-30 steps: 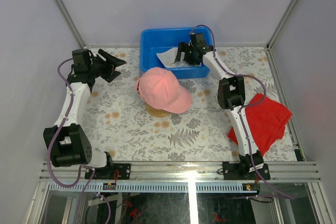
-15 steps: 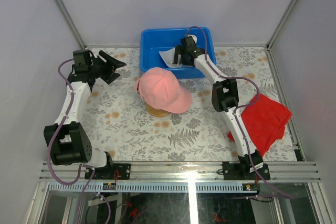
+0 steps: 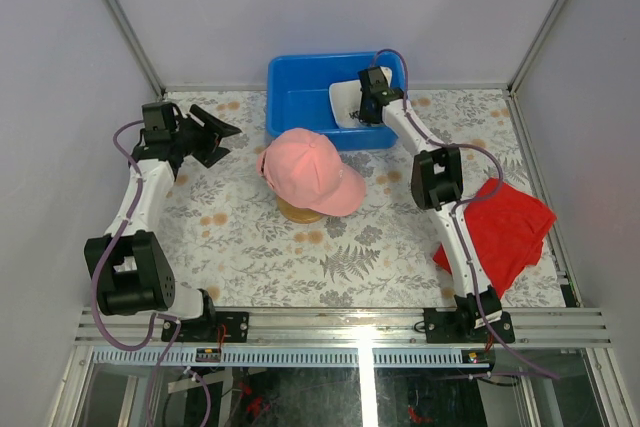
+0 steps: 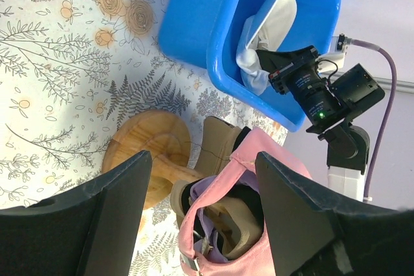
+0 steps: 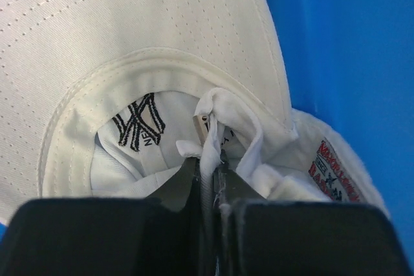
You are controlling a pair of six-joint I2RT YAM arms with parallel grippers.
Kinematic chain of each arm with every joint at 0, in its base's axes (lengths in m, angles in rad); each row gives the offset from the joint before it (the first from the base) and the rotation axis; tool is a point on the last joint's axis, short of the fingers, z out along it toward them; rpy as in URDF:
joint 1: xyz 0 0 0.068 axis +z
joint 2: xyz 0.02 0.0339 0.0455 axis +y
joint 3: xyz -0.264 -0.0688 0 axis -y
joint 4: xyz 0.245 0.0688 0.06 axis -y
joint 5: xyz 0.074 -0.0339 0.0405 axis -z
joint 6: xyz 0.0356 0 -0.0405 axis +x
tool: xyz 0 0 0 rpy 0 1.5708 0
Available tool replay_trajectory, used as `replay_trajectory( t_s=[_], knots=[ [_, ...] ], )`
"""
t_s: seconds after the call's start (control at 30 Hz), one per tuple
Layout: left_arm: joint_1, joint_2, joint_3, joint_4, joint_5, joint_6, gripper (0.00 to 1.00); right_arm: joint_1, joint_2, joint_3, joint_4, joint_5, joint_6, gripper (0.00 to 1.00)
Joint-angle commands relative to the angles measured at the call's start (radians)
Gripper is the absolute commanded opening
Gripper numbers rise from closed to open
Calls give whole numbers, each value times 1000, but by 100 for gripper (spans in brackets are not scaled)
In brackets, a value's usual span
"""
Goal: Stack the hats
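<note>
the white cap is lying in the right part of the blue bin, its hollow inside facing up. its brim is pointing away from the right end effector, so the long axis seems to be running brim to strap, deeper into the bin. the right end effector is pinching only the thin back strap by its buckle. that hold is looking risky: the strap could be slipping out, or the hanging cap swinging and its brim catching the bin wall. a crooked landing could be tipping the pink cap and the caps under it off the wooden dome mid-counter. the left end effector is hovering wide and holding nothing, well apart.
</note>
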Motion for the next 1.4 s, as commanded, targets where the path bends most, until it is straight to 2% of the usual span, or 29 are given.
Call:
replay_trajectory(
  t_s=[0.0,0.17,0.4,0.47,0.67,0.8,0.9,0.97,1.0,1.07,1.17,1.27,1.37],
  knots=[
    [8,-29,-5,43,-22,9,64,-18,-62,-60,-91,25,-4,0],
    [8,-31,46,2,-35,43,64,-31,-148,-98,-72,-35,-13,0],
    [-2,6,284,-134,-46,110,63,-53,-312,-102,-33,-188,31,0],
    [-14,23,336,-147,-9,110,63,-61,-363,-118,-12,-237,61,0],
    [-53,5,373,-86,117,-21,65,-79,-491,-138,53,-343,140,0],
    [-57,-45,345,19,177,-181,66,-79,-573,-164,107,-389,197,0],
    [-65,-98,268,181,212,-376,68,-79,-689,-316,262,-431,271,0],
    [-78,-136,183,343,219,-554,70,-78,-778,-497,422,-466,336,0],
    [-87,-154,137,432,213,-674,70,-78,-813,-557,495,-483,370,0],
    [-112,-181,62,600,186,-818,72,-77,-867,-659,667,-544,439,0],
    [-168,-185,57,703,136,-934,75,-66,-918,-787,936,-650,555,0],
    [-247,-151,92,772,105,-1007,79,-51,-947,-917,1231,-691,693,0],
    [-331,-114,101,842,66,-1060,81,-33,-937,-941,1392,-734,764,0]
  ],
)
